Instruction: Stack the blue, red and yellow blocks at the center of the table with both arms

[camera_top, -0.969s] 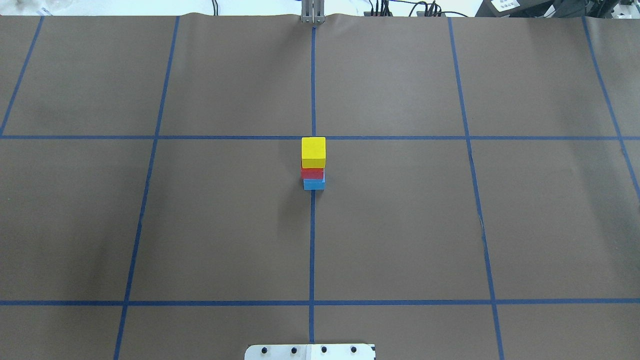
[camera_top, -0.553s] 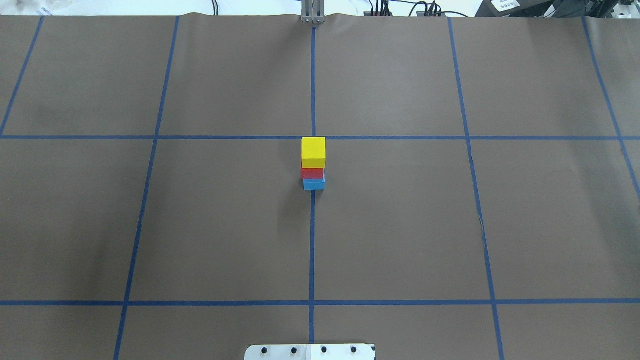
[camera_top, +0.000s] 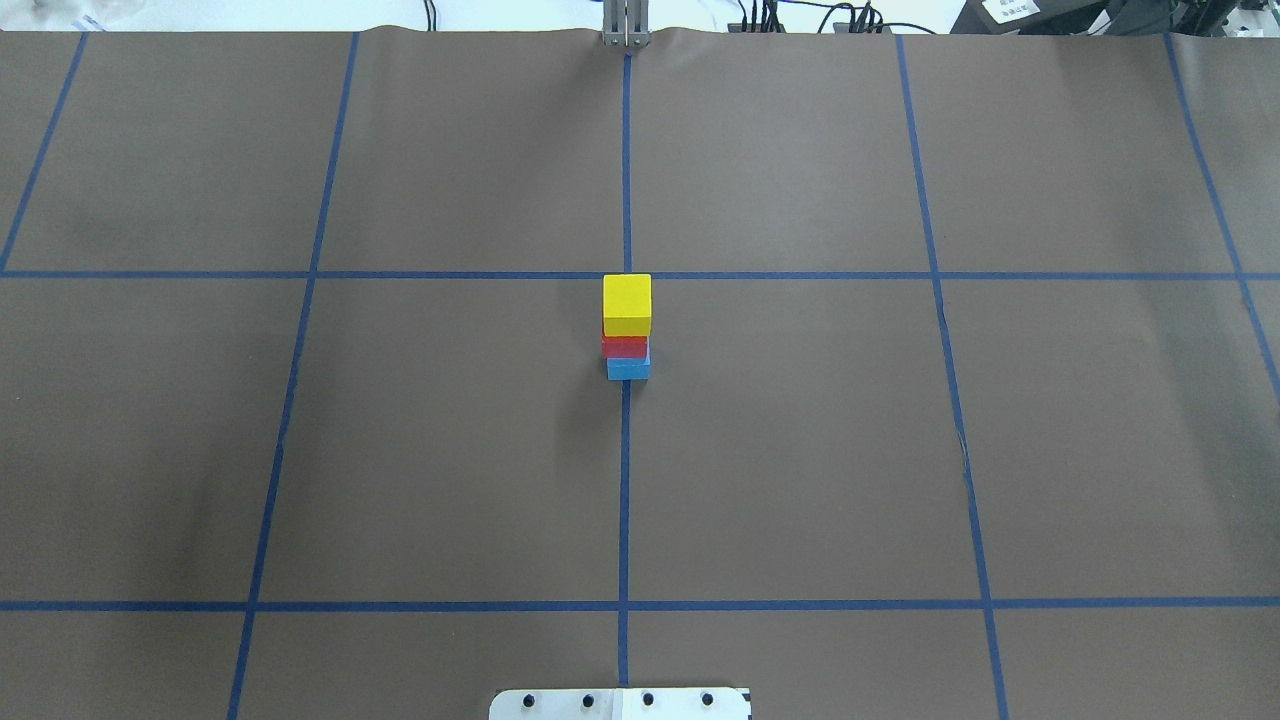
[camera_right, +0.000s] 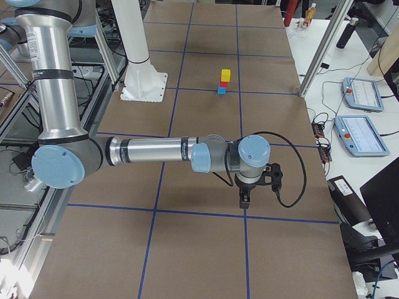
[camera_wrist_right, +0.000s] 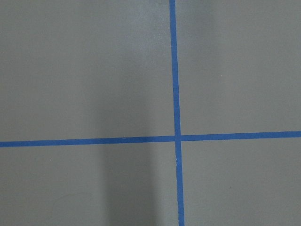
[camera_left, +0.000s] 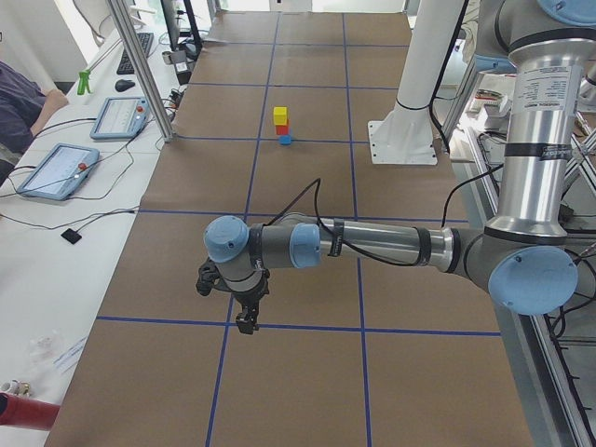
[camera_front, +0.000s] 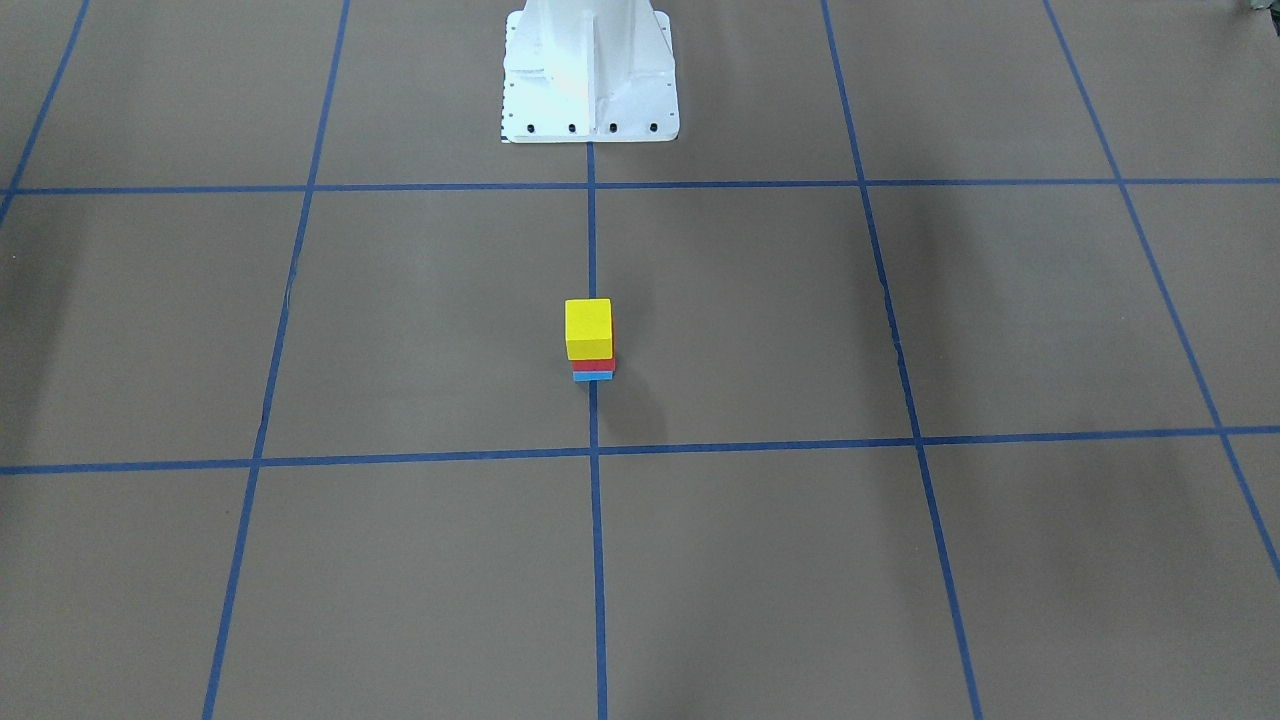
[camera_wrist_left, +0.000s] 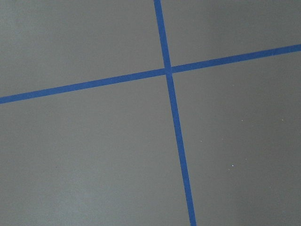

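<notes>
A yellow block (camera_top: 627,300) sits on a red block (camera_top: 625,347), which sits on a blue block (camera_top: 628,370), as one upright stack on the centre tape line. The stack also shows in the front-facing view, yellow (camera_front: 588,325) over red (camera_front: 593,365) over blue (camera_front: 592,377). My left gripper (camera_left: 244,321) hangs over the table far from the stack, seen only in the left side view. My right gripper (camera_right: 244,202) shows only in the right side view, also far from the stack. I cannot tell whether either is open or shut. Both wrist views show only brown paper and blue tape.
The white robot base (camera_front: 588,70) stands at the table's edge behind the stack. Blue tape lines grid the brown table cover (camera_top: 800,450). Tablets (camera_left: 58,169) and cables lie on a side bench, where a seated person (camera_left: 19,112) shows. Metal posts (camera_left: 140,65) stand beside the table.
</notes>
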You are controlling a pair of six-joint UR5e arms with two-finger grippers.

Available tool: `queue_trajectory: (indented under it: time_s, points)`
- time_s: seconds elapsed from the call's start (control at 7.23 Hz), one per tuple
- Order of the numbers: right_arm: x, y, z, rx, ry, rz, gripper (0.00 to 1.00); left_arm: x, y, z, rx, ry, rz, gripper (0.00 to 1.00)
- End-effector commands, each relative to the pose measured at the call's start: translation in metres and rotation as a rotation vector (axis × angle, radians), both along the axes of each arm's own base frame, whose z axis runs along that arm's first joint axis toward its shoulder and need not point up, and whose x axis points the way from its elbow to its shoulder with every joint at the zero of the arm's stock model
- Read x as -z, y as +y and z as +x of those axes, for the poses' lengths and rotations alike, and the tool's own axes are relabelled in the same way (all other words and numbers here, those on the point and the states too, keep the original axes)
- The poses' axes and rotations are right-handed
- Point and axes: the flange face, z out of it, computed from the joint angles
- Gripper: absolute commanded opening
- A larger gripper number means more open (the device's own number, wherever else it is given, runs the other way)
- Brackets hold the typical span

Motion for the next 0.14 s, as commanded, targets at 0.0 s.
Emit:
queue_trajectory:
  time_s: [0.0]
  points:
    - [0.0007, -0.0004, 0.0002, 0.0, 0.0, 0.001, 1.0, 0.001, 0.0003, 0.0, -0.002, 0.0, 0.004, 1.0]
